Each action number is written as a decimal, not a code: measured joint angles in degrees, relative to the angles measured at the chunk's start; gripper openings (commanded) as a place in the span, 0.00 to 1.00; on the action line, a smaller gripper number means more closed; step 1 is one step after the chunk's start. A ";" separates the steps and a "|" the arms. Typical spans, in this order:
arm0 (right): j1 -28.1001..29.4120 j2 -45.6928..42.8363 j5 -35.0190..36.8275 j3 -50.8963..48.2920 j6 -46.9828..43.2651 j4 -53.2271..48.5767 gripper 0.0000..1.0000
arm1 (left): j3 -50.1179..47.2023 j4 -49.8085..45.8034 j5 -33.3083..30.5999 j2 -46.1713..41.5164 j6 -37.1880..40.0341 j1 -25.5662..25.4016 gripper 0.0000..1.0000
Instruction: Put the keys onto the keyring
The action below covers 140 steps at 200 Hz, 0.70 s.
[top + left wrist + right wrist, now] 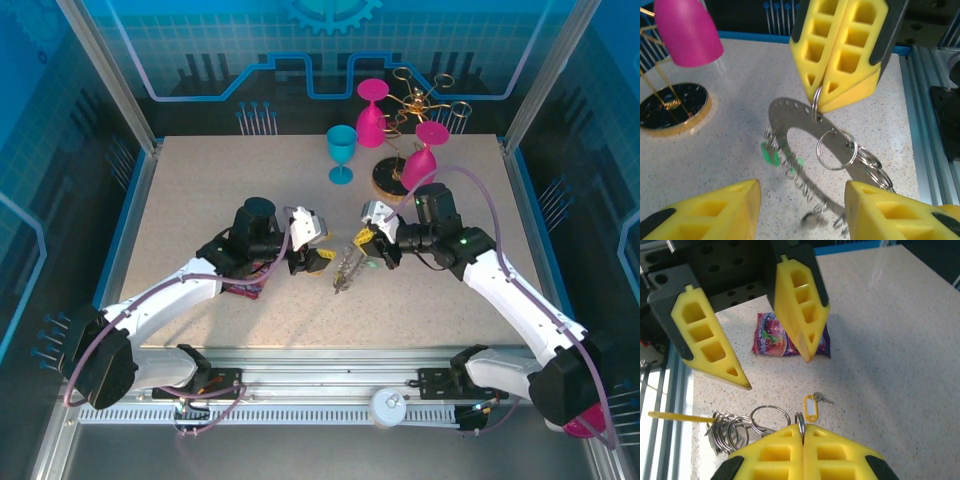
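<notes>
Centrally, held the keyring (785,120) by one wire loop (814,107) in the right end effector (822,100), fingers clamped together on that loop. Suspended the flat ring tilted over the worktop (750,75), between the two end effectors. Positioned the left end effector (802,186) just beside the ring, fingers spread well apart. Found one yellow-tagged key (811,406) lying flat on the worktop near the right end effector, apart from the keyring. Found a pink snack packet (785,340) beyond the key.

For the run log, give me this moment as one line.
right gripper: shut on a loop of the keyring | left gripper: open, opposite | yellow-tag key: lying on table, not on ring
</notes>
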 measured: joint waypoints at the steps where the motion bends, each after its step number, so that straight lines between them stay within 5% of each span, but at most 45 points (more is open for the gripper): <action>1: 0.00 -0.02 -0.09 -0.04 -0.15 0.09 0.00 | 0.00 0.00 0.02 0.00 0.09 0.00 0.45; 63: 0.39 -1.75 -1.16 -2.56 -10.05 4.61 0.00 | 2.43 -0.26 3.74 1.84 11.63 0.00 0.36; 140: 4.17 -1.92 1.64 -3.89 -15.19 7.23 0.00 | 2.64 2.56 6.43 4.79 14.08 0.00 0.30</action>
